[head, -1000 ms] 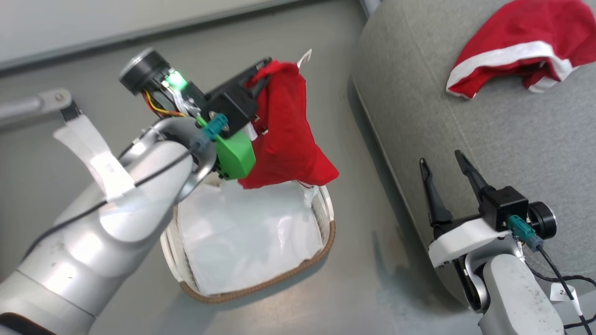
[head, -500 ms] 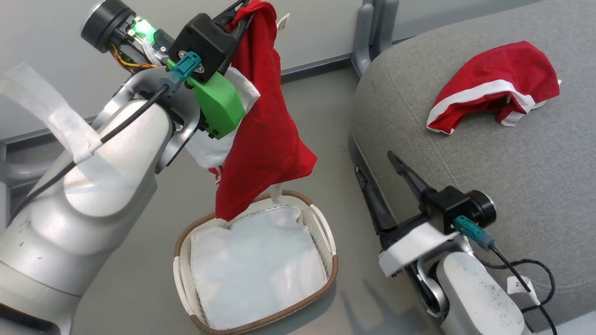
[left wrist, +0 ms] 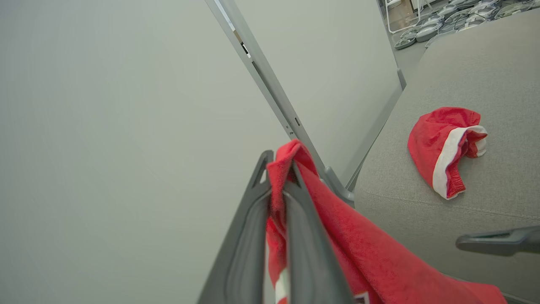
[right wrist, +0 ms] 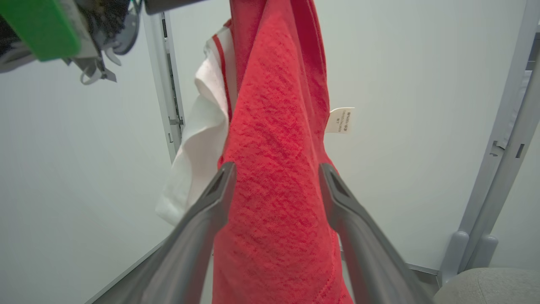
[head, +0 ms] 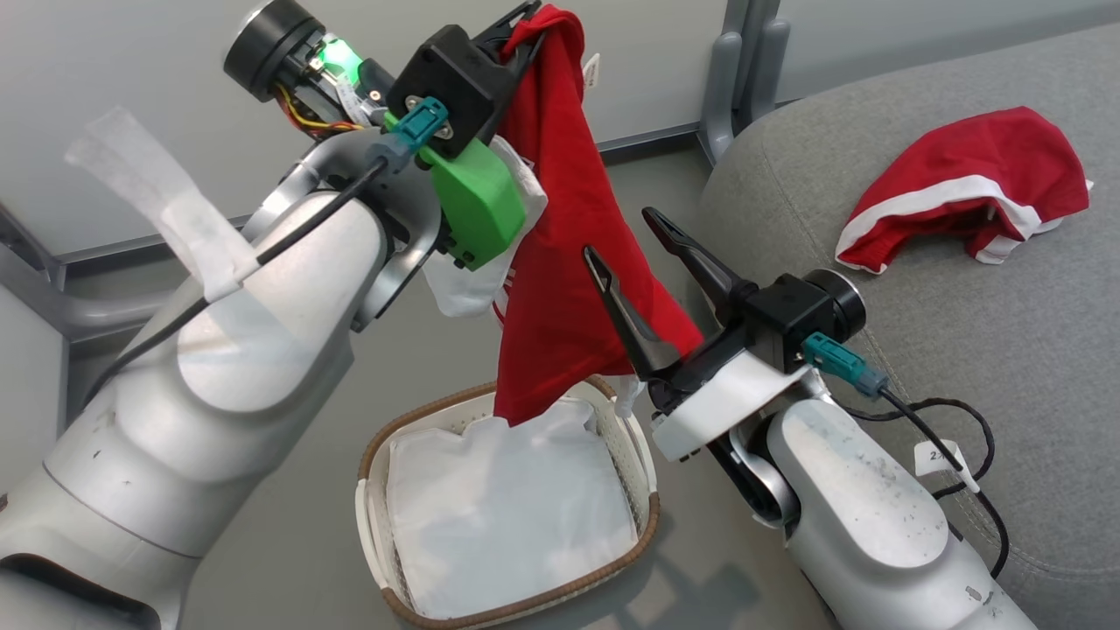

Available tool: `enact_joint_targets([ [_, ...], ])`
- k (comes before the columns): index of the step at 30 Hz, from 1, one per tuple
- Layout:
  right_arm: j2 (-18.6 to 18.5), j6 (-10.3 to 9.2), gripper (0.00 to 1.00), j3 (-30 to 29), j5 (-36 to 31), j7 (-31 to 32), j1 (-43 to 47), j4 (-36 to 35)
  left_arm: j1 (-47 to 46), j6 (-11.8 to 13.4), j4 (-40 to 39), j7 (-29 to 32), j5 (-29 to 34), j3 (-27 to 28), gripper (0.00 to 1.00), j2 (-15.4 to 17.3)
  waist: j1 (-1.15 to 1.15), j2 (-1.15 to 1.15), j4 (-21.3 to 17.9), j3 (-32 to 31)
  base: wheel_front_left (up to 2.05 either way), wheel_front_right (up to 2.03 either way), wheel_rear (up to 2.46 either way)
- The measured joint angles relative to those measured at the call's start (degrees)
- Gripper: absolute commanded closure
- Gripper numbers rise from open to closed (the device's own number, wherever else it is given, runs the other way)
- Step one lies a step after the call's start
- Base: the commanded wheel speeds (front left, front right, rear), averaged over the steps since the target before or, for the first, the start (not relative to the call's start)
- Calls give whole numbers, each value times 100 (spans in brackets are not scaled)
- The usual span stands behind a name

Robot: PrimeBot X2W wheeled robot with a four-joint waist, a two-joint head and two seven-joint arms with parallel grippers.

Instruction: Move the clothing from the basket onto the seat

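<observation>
You're getting open floor [head: 289,525] left of the basket [head: 646,464] and only a narrow strip between its right rim and the seat [head: 1006,367], whose rounded front edge is running close alongside. A grey post [head: 744,79] is standing at the seat's far corner. The red garment [head: 560,289] is hanging in a long fold above the basket, showing a white panel on its left and a small white label near the top, with its lower tip dangling over the white lining sheet [head: 507,516]. A second red garment [head: 962,184] with a white stripe is lying crumpled on the seat. Your left gripper [head: 523,19] is pinching the hanging garment's top edge. Your right gripper [head: 619,233] is standing spread wide, its fingers straddling the cloth; I cannot tell if they are touching it.
</observation>
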Motion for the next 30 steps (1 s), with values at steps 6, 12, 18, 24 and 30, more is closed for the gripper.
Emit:
enact_joint_targets([
  [6,0,0,0,-48,149,0,-118,146,15,59,-153,199,-100,-96,100,-225,0,0,156,-85,0,0,0],
  [12,0,0,0,82,147,-1,-378,648,32,57,-434,285,-190,-200,100,-334,0,0,306,-132,0,0,0],
  [18,2,0,0,482,270,-8,-589,1252,65,52,-625,293,-234,-266,100,-364,0,0,412,-196,0,0,0],
  [24,-1,0,100,593,430,-9,-715,1608,170,53,-805,334,-328,-325,100,-391,0,0,507,-288,0,0,0],
  [30,1,0,100,652,512,-8,-797,1715,321,134,-826,344,-436,-250,100,-280,0,0,531,-306,0,0,0],
])
